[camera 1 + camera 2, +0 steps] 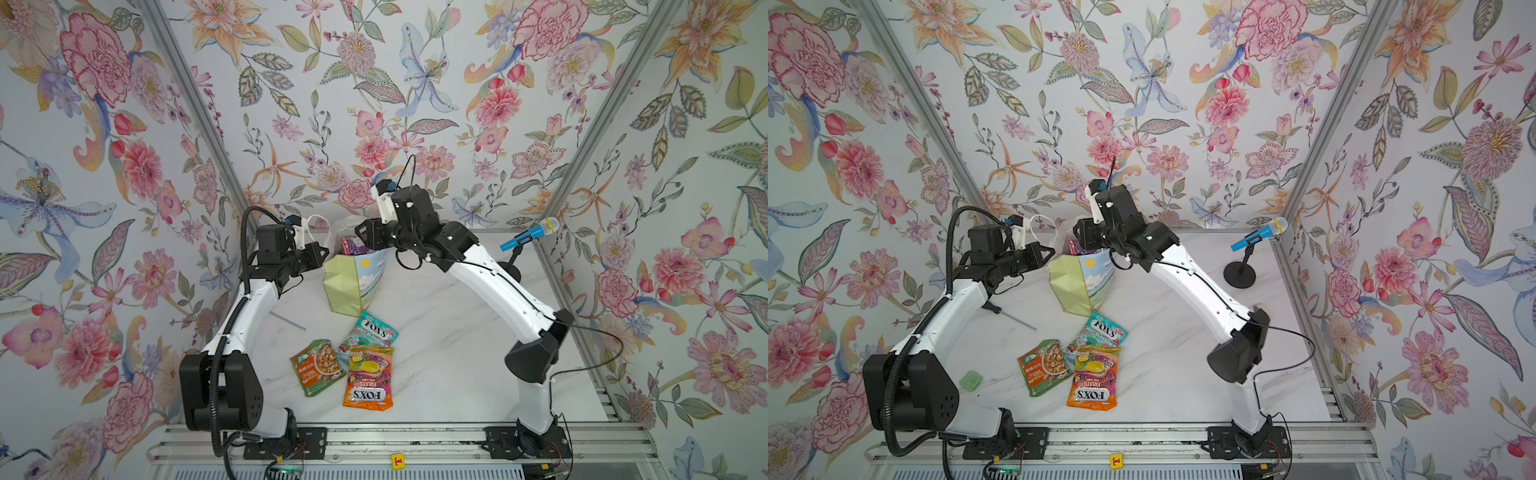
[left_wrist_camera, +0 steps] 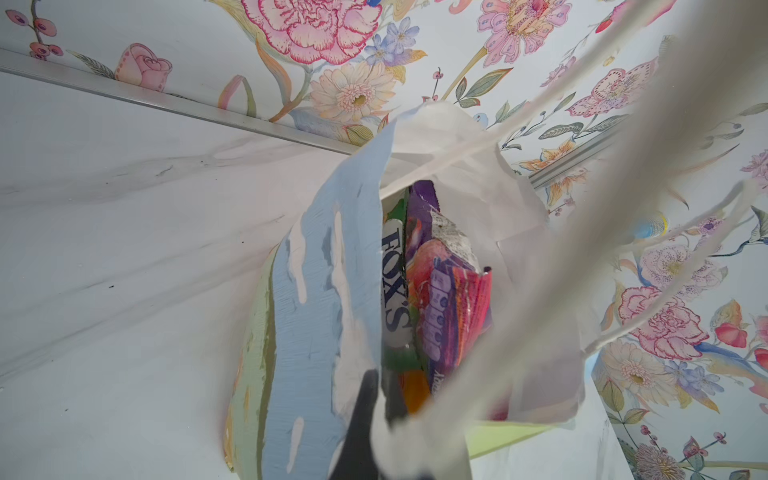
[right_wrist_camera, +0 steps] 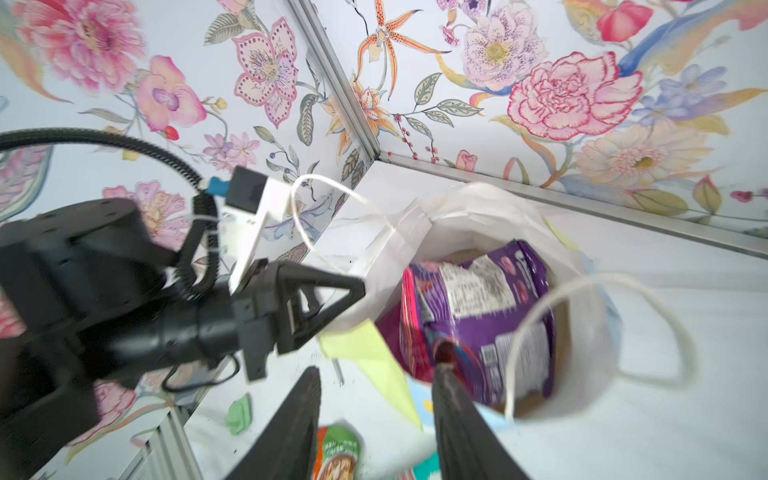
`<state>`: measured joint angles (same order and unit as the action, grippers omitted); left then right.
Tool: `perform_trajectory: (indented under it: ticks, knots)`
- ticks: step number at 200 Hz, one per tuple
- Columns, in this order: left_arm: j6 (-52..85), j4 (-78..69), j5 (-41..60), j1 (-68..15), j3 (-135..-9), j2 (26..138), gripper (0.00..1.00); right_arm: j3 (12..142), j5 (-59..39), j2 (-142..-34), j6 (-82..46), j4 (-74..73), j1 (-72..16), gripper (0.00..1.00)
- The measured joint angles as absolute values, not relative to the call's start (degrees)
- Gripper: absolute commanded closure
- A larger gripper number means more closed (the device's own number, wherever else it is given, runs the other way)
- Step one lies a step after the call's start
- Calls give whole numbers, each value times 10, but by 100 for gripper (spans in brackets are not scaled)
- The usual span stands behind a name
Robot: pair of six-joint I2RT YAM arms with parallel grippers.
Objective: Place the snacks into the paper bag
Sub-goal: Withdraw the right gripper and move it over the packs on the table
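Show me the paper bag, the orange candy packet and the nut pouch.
paper bag [image 1: 343, 286]: top view, pale green side.
orange candy packet [image 1: 368, 378]: top view, middle of front.
nut pouch [image 1: 318, 368]: top view, middle of front.

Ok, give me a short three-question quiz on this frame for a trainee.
1. How many snack packets lie on the table outside the paper bag?
2. True or false: the right fingers are clamped on a packet.
3. What do the left fingers grip? A) the paper bag B) the microphone C) nothing

Key:
1) Three: nut pouch, teal FOX'S packet, orange FOX'S packet.
2) False; they stand apart over the bag, empty.
3) A.
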<state>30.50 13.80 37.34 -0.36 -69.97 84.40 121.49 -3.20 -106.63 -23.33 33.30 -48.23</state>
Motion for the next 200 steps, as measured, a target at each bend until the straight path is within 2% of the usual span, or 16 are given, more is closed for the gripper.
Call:
perform_trajectory:
  ticks: [20,39,61,98,124,200]
  knots:
    - [305,138,373,-4,-700,844,100,1023,-31,-928,-248,267,-493,54]
    - [305,138,373,-4,-700,844,100,873,-33,-842,-276,224,-493,54]
    - [305,137,373,-4,-698,844,100,736,-39,-799,-316,194,-480,54]
    - [305,136,373,-4,-698,844,100,541,-80,-792,-402,128,-468,54]
    - [305,136,373,-4,-698,844,100,476,-121,-804,-447,72,-468,54]
    - [305,136,373,-4,-697,844,100,430,-198,-859,-509,-66,-480,52]
